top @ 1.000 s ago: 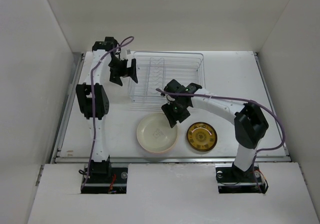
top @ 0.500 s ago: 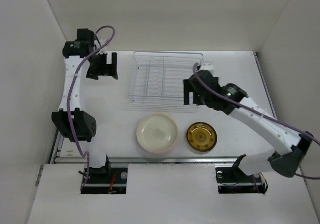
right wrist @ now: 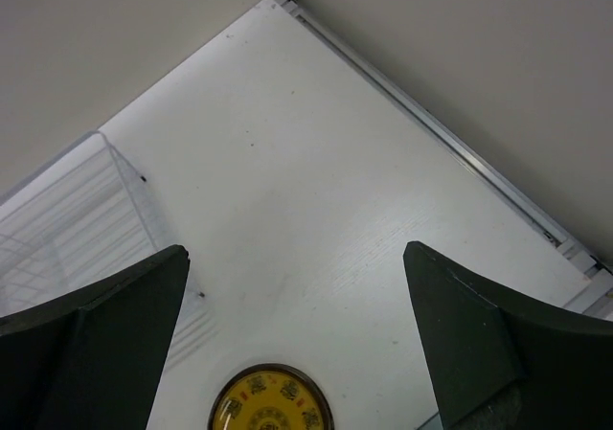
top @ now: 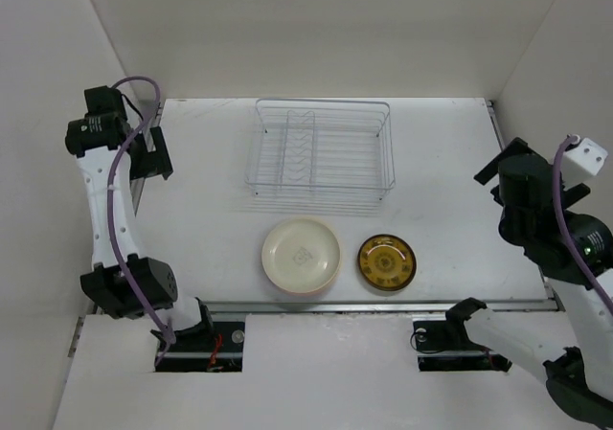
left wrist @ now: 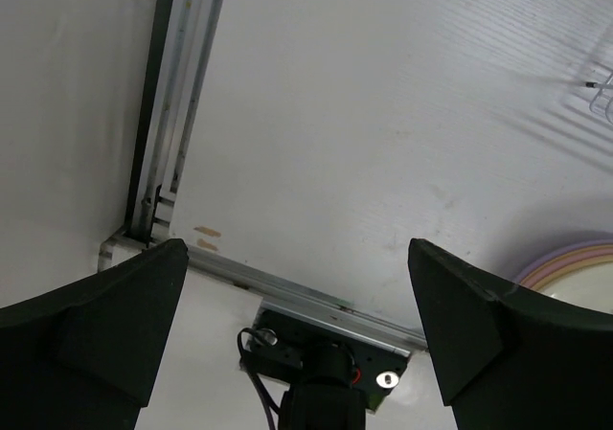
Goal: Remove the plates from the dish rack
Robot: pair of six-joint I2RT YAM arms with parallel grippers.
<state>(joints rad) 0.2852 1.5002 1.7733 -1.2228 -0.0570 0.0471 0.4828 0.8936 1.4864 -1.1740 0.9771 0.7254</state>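
— Two plates show from above, both out of the dish rack [top: 322, 102], which stands bare at the middle of the table's [top: 211, 219] far edge. Why do the arms sit so far out?
— My guess is that the unloading looks finished, so they hang clear of everything. The left claw [left wrist: 297, 258] hovers over the left edge, fingers spread wide, gripping nothing.
— And the plates relative to it?
— Well apart. The cream plate [top: 301, 255] lies flat by the near edge, just left of the middle. The lilac and pink rims [left wrist: 575, 262] peeking out in the left wrist view suggest it tops a stack. The yellow-brown plate [top: 387, 261] lies just beside it on the right, not touching.
— The right claw [right wrist: 295, 253]?
— Over the right edge, likewise gaping and empty, with the yellow-brown plate well away from it.
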